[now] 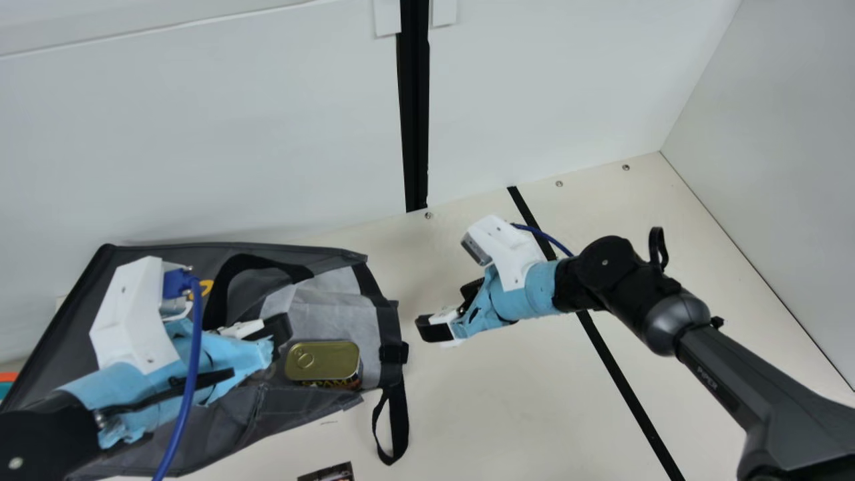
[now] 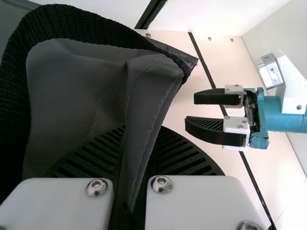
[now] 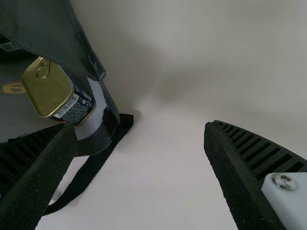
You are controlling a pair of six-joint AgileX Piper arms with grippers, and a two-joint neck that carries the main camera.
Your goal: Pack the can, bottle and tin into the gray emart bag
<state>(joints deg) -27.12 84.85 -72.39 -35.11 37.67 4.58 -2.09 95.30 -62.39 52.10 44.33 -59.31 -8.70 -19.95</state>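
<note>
Far left – gray emart bag [image 1: 334,322] lies spread over the cream table [image 1: 467,394], mouth toward the right. Left gripper [image 1: 276,331] is above it. Left wrist view: its 2 fingers are closed on a fold of dark bag cloth, a seam running down between them. Cloth reads as thin, light and floppy; it should give wherever pulled. Best hold is the stitched hem, where 2 layers make it stiffer.

Just right of that gripper – tin [image 1: 324,359], upright, gold pull-ring lid facing up, at the bag's mouth end. Cannot tell how deep inside it is. Judged rigid, dense for its size, not fragile; painted wall probably a bit slippery. Grip across the 2 long flat sides, below the rim, clear of the ring. A push low on the wall may serve better than a lift, as high contact could tip it.

Below, at the main view's edge: a dark printed item [image 1: 327,473], identity uncertain.

Farther right – right gripper [image 1: 444,308], fingers apart, nothing between them, near the mouth. Probable step: left keeps the cloth raised while right grips the bag's right edge. Risk: the wall folds in and snags the tin's edge.
</note>
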